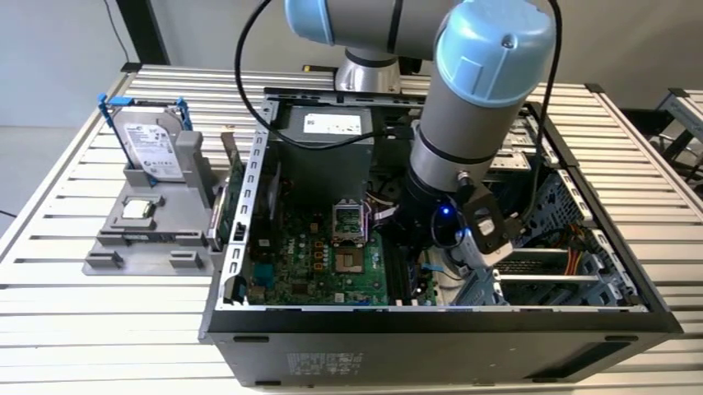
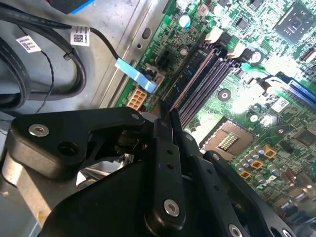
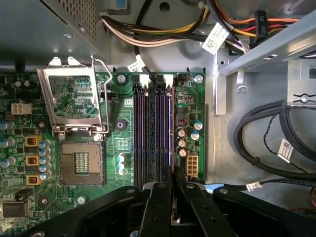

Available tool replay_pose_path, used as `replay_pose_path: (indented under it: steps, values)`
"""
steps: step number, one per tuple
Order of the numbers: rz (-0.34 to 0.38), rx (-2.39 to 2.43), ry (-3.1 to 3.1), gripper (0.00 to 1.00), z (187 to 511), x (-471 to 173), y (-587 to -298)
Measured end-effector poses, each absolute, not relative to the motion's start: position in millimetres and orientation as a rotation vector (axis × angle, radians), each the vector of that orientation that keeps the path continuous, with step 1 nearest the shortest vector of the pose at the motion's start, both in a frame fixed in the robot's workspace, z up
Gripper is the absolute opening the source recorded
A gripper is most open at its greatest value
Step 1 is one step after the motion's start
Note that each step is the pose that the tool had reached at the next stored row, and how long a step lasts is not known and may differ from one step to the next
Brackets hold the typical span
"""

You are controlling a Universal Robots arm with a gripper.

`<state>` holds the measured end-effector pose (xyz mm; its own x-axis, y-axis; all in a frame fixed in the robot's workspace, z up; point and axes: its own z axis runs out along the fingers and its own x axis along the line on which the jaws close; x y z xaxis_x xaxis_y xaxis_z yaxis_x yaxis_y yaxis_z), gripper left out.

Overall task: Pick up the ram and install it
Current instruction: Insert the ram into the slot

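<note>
On slatted table (image 1: 66, 271), open computer case (image 1: 439, 325); gripper (image 3: 173, 173) over memory slots (image 3: 152, 128).

Green motherboard (image 1: 318, 263) in a black case (image 1: 439, 350)
Arm (image 1: 472, 123) grey with pale-blue caps, gripper (image 3: 173, 173) black; hard drive (image 1: 151, 141) silver, blue-railed; table (image 1: 66, 329) pale, slat-striped; slots (image 3: 153, 133) purple-black.

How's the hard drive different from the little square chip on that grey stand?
The drive stands upright between blue rails; the chip lies flat. The drive is far larger and oblong; the chip is small and square. Both are silvery and sit in the grey stand, outside the case.
</note>
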<state>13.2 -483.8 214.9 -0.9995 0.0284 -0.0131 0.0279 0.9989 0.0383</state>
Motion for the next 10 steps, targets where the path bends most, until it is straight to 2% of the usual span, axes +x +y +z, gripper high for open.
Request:
replay_pose_path:
  steps: [10]
  values:
    - [0.026,0.036,3.131,0.0,217.7,14.6,-483.2]
